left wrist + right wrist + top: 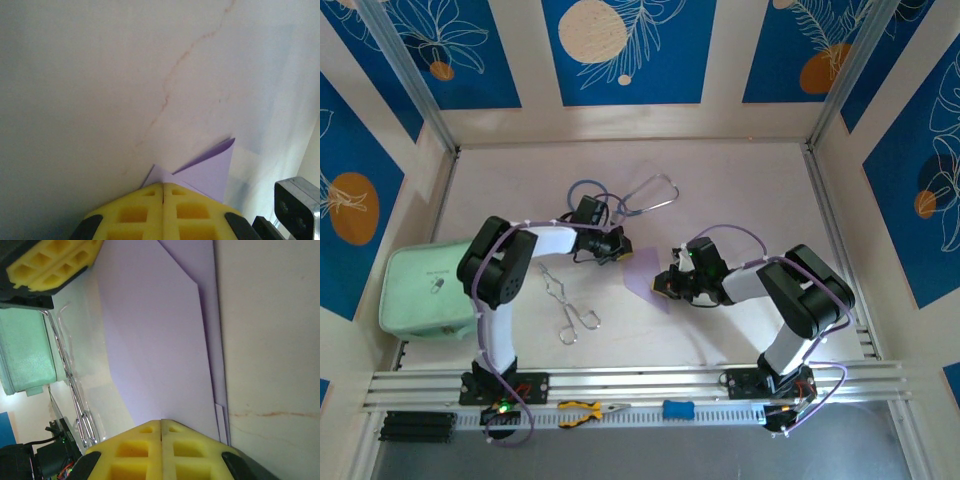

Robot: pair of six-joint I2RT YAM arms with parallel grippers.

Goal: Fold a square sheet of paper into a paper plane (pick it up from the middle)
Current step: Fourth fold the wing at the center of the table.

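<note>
Pale veined tabletop (740,190) enclosed by blue leaf-print walls (630,50); at frame centre the partly folded lilac sheet of paper (643,271) lies between left gripper (617,245) and right gripper (665,285), both jaws fully closed, tips meeting the paper's edges, actual pinch indeterminable.

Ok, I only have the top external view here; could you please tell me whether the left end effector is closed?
Observer: Yes. The left wrist view shows the left end effector shut, its yellow fingers pressed together, with the lilac paper poking out beyond the tips.
Operator: Thank you. And the right one?
Observer: The right end effector is shut too, tips at the paper's edge.
Operator: Is the sheet a single flat layer?
Observer: No. The right wrist view shows overlapping folded layers along one side.
</note>
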